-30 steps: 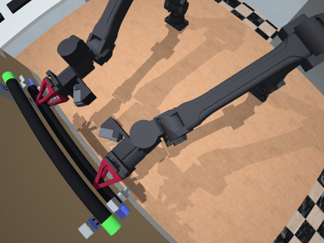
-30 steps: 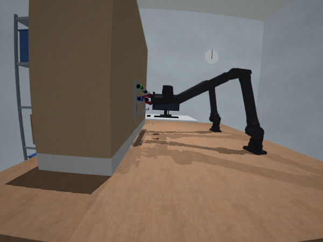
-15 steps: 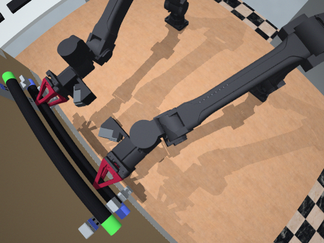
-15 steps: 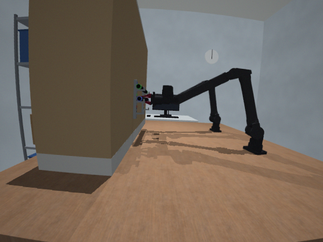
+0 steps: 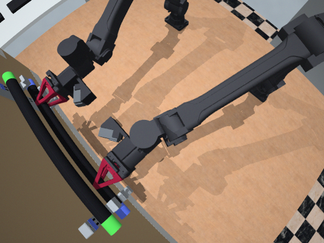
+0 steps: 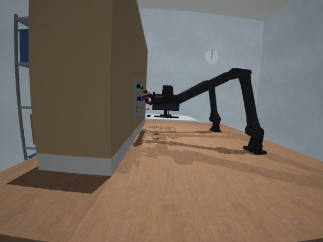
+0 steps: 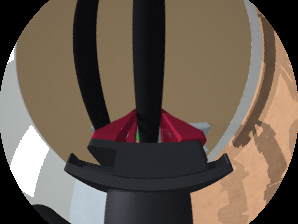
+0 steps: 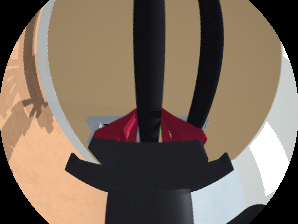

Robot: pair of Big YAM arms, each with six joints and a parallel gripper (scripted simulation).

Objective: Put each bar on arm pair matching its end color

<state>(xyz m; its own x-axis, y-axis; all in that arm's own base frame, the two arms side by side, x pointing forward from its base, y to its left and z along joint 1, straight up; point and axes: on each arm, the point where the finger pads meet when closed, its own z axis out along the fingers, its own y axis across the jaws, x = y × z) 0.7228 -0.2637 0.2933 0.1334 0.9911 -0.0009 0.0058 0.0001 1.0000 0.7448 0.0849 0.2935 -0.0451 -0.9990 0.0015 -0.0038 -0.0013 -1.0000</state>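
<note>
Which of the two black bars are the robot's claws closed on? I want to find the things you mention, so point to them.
The black bar with blue ends [image 5: 75, 152] [image 6: 139, 98] [image 7: 149, 60] [image 8: 149, 60]: both red-fingered claws grip it. The black bar with green ends [image 5: 54, 156] [image 6: 139, 86] [image 7: 85, 45] [image 8: 212, 50] sits higher, ungripped.

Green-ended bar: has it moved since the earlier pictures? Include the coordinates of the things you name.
No: the green-ended bar [image 5: 58, 154] [image 6: 139, 86] [image 7: 86, 45] [image 8: 212, 50] sits the same in the top view, judged against the pale rack tip [image 5: 86, 230].
</note>
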